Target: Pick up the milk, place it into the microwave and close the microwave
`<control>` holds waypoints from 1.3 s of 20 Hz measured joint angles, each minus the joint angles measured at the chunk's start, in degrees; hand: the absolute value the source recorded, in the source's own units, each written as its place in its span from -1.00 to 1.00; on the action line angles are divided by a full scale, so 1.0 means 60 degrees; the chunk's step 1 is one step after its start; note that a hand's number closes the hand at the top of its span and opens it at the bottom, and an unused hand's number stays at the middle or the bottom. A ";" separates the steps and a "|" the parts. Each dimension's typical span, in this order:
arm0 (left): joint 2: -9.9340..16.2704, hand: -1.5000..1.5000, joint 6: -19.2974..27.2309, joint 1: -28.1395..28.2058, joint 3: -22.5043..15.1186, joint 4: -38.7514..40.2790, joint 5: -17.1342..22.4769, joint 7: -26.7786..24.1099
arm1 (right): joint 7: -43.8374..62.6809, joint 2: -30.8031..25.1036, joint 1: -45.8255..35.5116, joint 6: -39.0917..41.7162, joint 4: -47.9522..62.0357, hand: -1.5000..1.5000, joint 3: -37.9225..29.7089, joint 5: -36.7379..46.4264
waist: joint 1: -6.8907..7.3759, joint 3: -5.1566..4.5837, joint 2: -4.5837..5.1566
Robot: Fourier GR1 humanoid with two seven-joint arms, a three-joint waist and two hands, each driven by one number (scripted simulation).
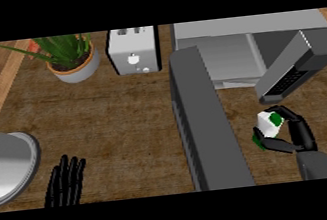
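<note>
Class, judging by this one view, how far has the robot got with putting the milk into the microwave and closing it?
Done: the right hand has its fingers curled round the milk carton. In hand: the carton is held just in front of the microwave, outside its opening. Left: setting it inside and closing the microwave door, which stands wide open. The left hand rests open at the lower left.

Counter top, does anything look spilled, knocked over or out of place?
Nothing stands out. The potted plant and toaster stand upright, the microwave door is swung open, and the right hand holds the milk by the opening. No spill shows.
</note>
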 measured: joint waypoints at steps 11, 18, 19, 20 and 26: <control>0.0227 -1.00 -0.0408 0.0411 0.0457 -0.0058 0.0426 -0.0298 | -0.0290 0.0806 -0.0743 0.0064 0.0428 1.00 -0.0187 -0.0323 | -0.0065 0.0037 0.0028; 0.0251 -1.00 -0.0803 0.0391 0.0917 0.0399 0.0743 -0.0603 | -0.0189 0.1528 -0.0723 0.0284 -0.0290 1.00 0.0104 -0.0513 | -0.0183 0.0050 0.0000; 0.0210 -1.00 -0.0799 0.0402 0.0935 0.0426 0.0740 -0.0611 | -0.0113 0.1672 -0.0718 0.0246 -0.0459 1.00 0.0174 -0.0531 | -0.0193 0.0052 -0.0002; 0.0192 -1.00 -0.0847 0.0401 0.0941 0.0554 0.0726 -0.0655 | -0.0062 0.1654 -0.0731 0.0241 -0.0594 1.00 0.0195 -0.0566 | -0.0197 0.0055 -0.0002; 0.0194 -1.00 -0.0965 0.0243 0.1226 0.0616 0.0866 -0.0354 | 0.0746 0.2032 -0.0661 -0.0554 -0.1968 1.00 0.0652 -0.0645 | -0.0260 0.0052 -0.0023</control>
